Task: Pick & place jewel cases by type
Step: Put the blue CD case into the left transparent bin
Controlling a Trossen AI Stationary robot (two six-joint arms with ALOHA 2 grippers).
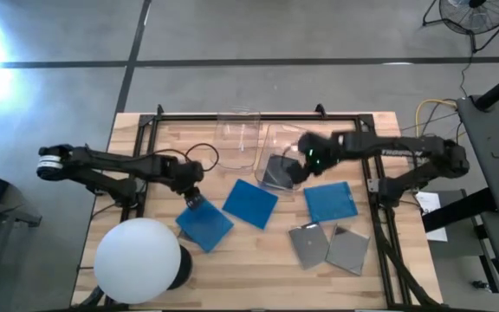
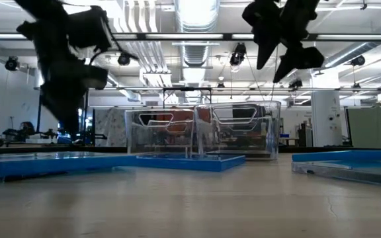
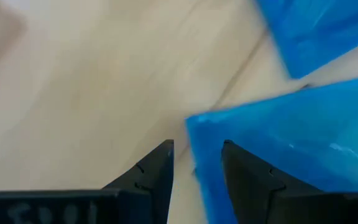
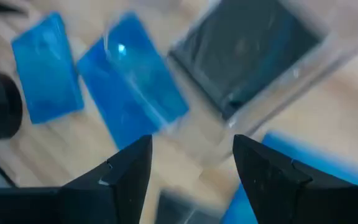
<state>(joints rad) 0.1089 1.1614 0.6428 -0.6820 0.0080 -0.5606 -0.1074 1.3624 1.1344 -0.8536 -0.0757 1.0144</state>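
Bright blue flat square plastic jewel cases (image 1: 250, 203) lie at various angles across the wooden surface (image 1: 232, 269) from above, two grey ones (image 1: 329, 245) nearer the front, a dark one (image 1: 277, 172) in the clear bin (image 1: 275, 139). Left wrist: the left tool (image 3: 196, 163), narrowly parted, hovers above a blue case's edge (image 3: 291, 155). Right wrist: the right tool (image 4: 191, 155) hangs wide, empty.

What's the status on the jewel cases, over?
Left gripper open, hovering above the edge of the leftmost blue case. Right gripper open, empty, above a dark case in the right bin. Nothing blocking.
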